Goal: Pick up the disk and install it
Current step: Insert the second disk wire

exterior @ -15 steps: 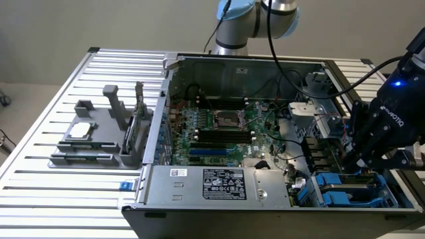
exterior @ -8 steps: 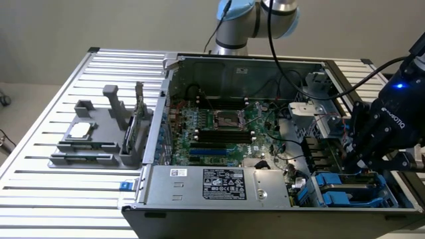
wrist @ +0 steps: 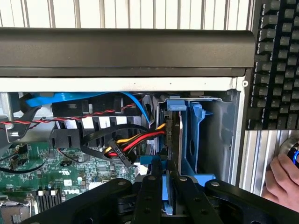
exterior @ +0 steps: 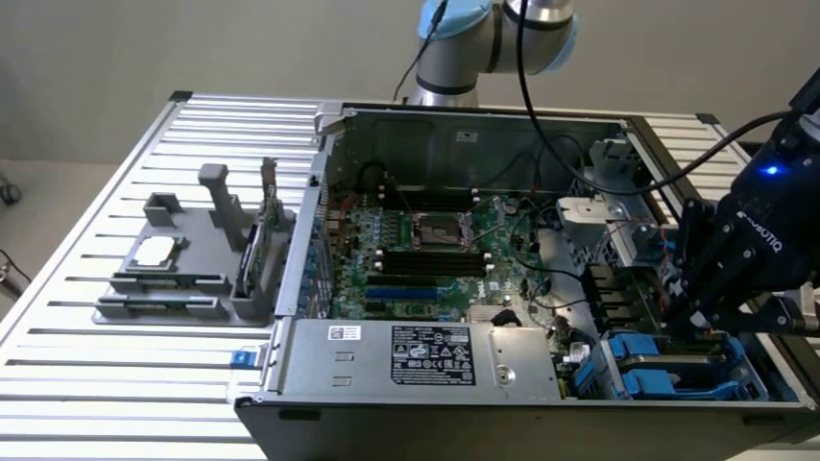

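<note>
The disk (wrist: 172,137) stands on edge in the blue drive bay (wrist: 198,140) at the corner of the open computer case, its thin grey side and blue carrier rim facing the wrist camera. My gripper (wrist: 166,179) reaches down onto it, and the two black fingers (wrist: 152,186) are closed on either side of the disk's near edge. In the exterior view the gripper (exterior: 692,322) hangs over the blue bay (exterior: 660,370) at the case's front corner on the exterior view's right. The arm's body hides the disk there.
Red, yellow and black power cables (wrist: 135,142) run right beside the disk. The motherboard (exterior: 436,250) and power supply (exterior: 436,355) lie inside the case. A grey fixture (exterior: 180,259) sits on the exterior view's left. A keyboard (wrist: 278,60) and a person's hand (wrist: 280,182) lie outside the case wall.
</note>
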### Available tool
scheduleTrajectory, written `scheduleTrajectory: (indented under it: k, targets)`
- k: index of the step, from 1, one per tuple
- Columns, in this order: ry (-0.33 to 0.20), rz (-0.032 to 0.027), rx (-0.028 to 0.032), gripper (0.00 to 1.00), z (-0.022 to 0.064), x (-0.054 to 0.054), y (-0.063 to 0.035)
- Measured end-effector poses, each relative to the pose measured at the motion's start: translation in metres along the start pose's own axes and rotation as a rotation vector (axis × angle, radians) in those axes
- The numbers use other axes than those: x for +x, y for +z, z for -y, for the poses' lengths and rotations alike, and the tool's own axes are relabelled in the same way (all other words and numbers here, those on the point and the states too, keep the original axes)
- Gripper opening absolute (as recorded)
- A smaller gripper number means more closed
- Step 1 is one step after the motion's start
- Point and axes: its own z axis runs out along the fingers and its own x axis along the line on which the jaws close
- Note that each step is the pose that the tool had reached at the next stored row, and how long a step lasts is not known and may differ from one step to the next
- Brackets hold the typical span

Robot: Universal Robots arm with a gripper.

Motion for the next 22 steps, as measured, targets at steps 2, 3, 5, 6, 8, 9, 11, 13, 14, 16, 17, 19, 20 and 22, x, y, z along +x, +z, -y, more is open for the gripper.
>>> scheduleTrajectory:
  k: [2,3,5,6,8,9,11,13,14,16,17,19,20,22]
  targets:
    - [0.0,-0.0006,-0.0028,0.16,0.0,-0.0003,0.0005]
    - [0.0,-0.0007,-0.0037,0.16,-0.0001,-0.0007,0.0006]
    - [0.0,-0.0009,-0.0058,0.16,-0.0001,-0.0013,0.0011]
    - [0.001,-0.001,-0.0075,0.16,-0.0001,-0.0017,0.0014]
    - [0.001,-0.0016,-0.0113,0.16,-0.0003,-0.0023,0.0022]
    - [0.001,-0.0027,-0.0136,0.16,-0.0003,-0.0025,0.0027]
    - [0.0,-0.0064,-0.0152,0.16,-0.0005,-0.0025,0.0038]
    - [0.0,-0.01,-0.0157,0.16,-0.0005,-0.0026,0.0047]
    - [0.0,-0.0116,-0.0158,0.16,-0.0006,-0.0026,0.0051]
    - [0.0,-0.013,-0.0158,0.16,-0.0006,-0.0029,0.0056]
    - [0.0,-0.0136,-0.0158,0.16,-0.0006,-0.0029,0.0058]
    - [0.0,-0.0146,-0.0157,0.16,-0.0007,-0.0032,0.0064]
    - [0.0,-0.0149,-0.0157,0.16,-0.0008,-0.0035,0.0066]
    - [0.0,-0.0159,-0.0157,0.16,-0.0008,-0.0043,0.0071]
